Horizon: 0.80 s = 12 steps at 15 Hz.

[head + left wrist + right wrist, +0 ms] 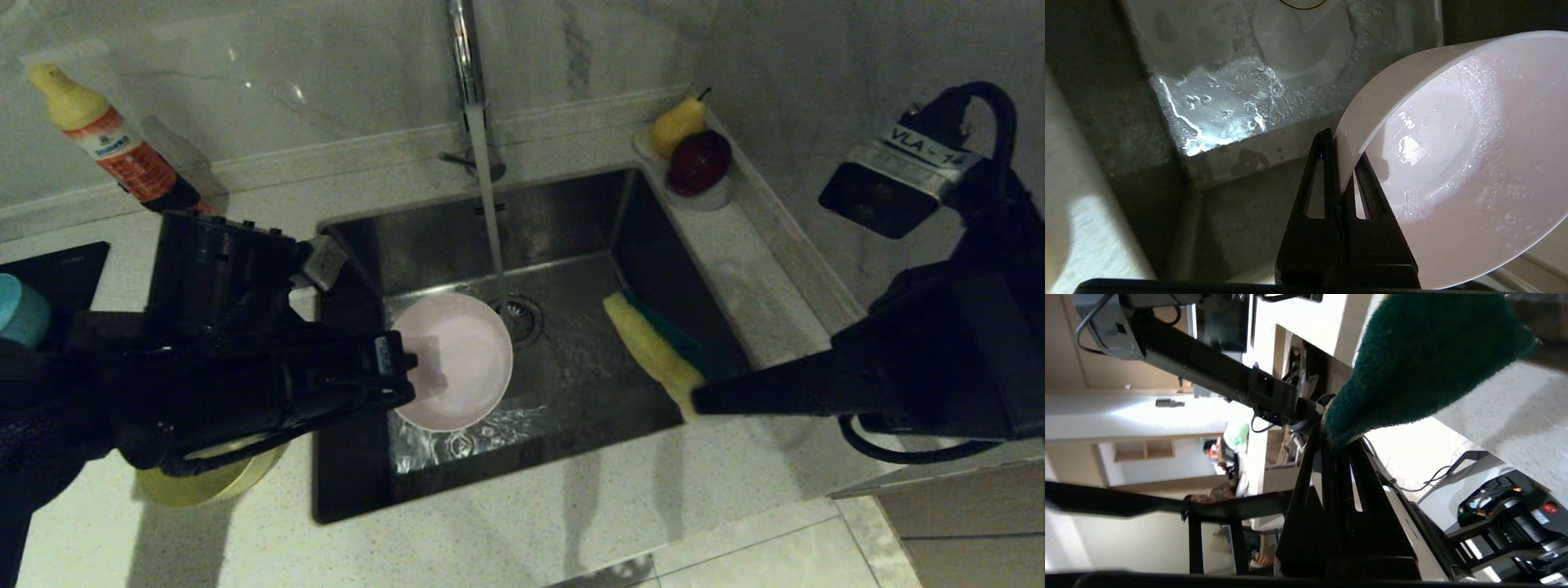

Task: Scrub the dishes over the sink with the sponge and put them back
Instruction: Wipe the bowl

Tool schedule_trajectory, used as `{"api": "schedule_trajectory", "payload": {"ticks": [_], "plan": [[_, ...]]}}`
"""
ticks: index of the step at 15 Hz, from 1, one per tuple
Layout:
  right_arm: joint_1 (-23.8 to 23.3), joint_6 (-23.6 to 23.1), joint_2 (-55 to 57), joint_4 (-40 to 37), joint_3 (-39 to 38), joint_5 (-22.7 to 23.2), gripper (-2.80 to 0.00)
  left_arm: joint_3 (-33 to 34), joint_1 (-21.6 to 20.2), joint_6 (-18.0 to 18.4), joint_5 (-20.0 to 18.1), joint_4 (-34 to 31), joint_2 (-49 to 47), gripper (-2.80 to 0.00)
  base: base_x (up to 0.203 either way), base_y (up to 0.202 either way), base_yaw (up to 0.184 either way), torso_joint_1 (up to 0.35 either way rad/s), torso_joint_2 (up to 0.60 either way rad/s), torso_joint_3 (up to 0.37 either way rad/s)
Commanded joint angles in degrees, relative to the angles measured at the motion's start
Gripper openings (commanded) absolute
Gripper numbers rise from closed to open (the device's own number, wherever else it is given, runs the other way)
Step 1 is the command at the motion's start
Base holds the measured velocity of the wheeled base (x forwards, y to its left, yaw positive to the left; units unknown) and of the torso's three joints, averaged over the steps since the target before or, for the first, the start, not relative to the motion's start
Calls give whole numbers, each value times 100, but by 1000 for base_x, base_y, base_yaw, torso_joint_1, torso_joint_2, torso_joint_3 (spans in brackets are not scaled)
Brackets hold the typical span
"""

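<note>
With the tap running, the left gripper [406, 374] pinches the pink bowl [457, 359] by its rim over the sink [571, 245], the right gripper [694, 400] clamps the sponge [653, 351] nearby but apart, so scrubbing seems barely begun.

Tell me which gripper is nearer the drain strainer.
Left. The left gripper, gripping the pink bowl by its rim, sits just beside the drain strainer. The right gripper, holding the sponge, is at the sink's far right side.
</note>
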State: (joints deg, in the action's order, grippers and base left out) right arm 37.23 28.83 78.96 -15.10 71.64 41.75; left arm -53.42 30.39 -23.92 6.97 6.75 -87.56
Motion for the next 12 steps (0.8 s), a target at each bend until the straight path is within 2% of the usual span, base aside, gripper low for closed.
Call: {"api": "schedule_trajectory", "payload": {"ticks": [1, 4, 6, 12], "plan": [[401, 22, 659, -5, 289, 12, -280, -136, 42, -56, 50, 29, -369, -280, 0, 0, 0, 0, 0, 0], [884, 25, 1228, -6, 826, -221, -280, -231, 114, -149, 276, 551, -672, -280, 0, 0, 0, 0, 0, 0], [1055, 19, 1571, 31, 904, -334, -280, -327, 230, -165, 701, 951, -930, -280, 0, 0, 0, 0, 0, 0], [1073, 26, 2349, 148, 1285, -376, -280, -325, 274, -474, 721, 1080, -802, -280, 0, 0, 0, 0, 0, 0]]}}
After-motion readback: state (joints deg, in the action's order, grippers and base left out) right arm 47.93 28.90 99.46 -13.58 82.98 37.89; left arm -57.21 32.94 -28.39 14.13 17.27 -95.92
